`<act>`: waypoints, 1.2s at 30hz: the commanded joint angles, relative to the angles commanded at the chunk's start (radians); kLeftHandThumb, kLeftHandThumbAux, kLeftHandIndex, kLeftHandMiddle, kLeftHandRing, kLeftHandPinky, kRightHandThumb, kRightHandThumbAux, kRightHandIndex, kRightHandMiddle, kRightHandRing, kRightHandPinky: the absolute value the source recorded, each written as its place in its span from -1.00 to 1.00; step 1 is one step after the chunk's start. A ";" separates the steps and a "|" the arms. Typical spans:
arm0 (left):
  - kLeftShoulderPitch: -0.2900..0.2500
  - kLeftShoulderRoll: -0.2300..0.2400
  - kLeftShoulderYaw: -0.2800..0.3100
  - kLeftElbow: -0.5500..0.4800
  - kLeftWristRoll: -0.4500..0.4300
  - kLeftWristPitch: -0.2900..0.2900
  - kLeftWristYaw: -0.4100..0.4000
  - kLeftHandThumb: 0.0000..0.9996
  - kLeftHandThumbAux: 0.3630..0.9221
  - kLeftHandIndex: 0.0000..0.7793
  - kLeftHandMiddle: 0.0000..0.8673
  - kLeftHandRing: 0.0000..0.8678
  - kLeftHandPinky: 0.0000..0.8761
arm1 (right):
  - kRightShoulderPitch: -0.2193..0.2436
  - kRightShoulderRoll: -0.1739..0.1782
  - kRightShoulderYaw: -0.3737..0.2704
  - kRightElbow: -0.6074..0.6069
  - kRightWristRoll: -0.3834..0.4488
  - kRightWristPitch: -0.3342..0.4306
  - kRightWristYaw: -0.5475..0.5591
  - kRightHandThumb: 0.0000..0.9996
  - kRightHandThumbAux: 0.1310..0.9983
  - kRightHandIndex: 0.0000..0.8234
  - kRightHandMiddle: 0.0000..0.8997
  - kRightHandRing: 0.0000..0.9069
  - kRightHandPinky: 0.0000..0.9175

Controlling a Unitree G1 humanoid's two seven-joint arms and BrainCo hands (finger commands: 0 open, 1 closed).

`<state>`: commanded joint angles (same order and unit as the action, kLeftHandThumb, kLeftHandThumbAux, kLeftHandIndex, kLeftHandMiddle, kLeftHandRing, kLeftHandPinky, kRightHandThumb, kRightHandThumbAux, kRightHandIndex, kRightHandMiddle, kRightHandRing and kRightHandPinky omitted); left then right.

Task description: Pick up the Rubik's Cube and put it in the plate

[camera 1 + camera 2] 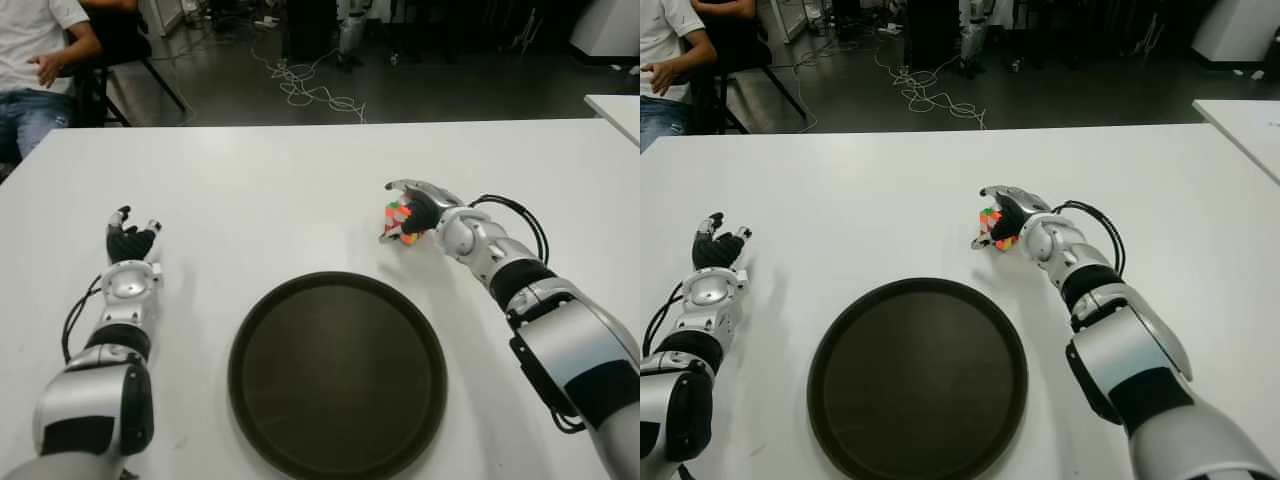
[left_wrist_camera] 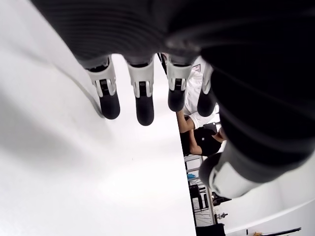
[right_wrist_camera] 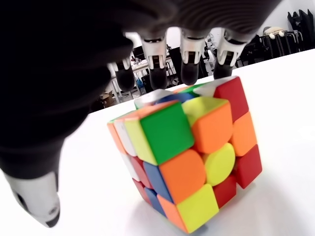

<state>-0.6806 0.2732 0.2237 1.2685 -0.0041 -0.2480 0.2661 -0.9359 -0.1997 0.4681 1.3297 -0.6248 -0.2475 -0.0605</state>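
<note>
White bench (image 1: 300, 180) under both arms, round dark plate (image 1: 338, 372) nearer the robot than the right robot hand (image 1: 415, 210) and to its left, Rubik's Cube (image 3: 189, 160) standing on bench under that hand's arched, spread fingers (image 3: 192, 69), contact unclear, left robot hand (image 1: 130, 240) open, idle left of plate.

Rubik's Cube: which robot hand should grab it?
The right hand: its fingers already arch over the Rubik's Cube. The left hand is open, far across the table.
</note>
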 joint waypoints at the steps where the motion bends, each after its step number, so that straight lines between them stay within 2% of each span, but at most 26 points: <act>1: 0.000 0.000 0.000 0.000 0.000 0.000 0.000 -0.82 0.29 -0.89 -0.87 -0.81 -0.75 | 0.001 0.000 0.002 0.000 -0.002 0.000 -0.001 -1.00 0.29 -1.00 -1.00 -1.00 -1.00; 6: 0.001 0.001 0.000 0.000 0.002 0.001 0.000 -0.85 0.31 -0.89 -0.86 -0.80 -0.74 | 0.012 0.001 0.004 -0.003 -0.001 -0.008 -0.010 -1.00 0.30 -1.00 -1.00 -1.00 -1.00; 14: 0.001 0.001 0.007 0.001 -0.004 -0.002 -0.001 -0.82 0.37 -0.88 -0.85 -0.80 -0.74 | 0.032 0.003 -0.007 -0.005 0.012 -0.013 -0.010 -1.00 0.23 -1.00 -1.00 -1.00 -1.00; 23: 0.001 0.004 0.003 0.002 0.001 0.005 0.002 -0.83 0.29 -0.89 -0.85 -0.81 -0.77 | 0.042 0.006 -0.018 -0.005 0.019 -0.004 -0.019 -1.00 0.29 -1.00 -1.00 -1.00 -1.00; 36: 0.002 0.003 0.005 0.001 0.000 0.000 0.002 -0.83 0.28 -0.91 -0.84 -0.81 -0.77 | 0.046 0.000 -0.021 -0.007 0.019 -0.014 -0.023 -1.00 0.31 -1.00 -1.00 -1.00 -1.00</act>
<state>-0.6787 0.2759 0.2283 1.2691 -0.0038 -0.2480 0.2680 -0.8898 -0.1995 0.4468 1.3226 -0.6057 -0.2620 -0.0839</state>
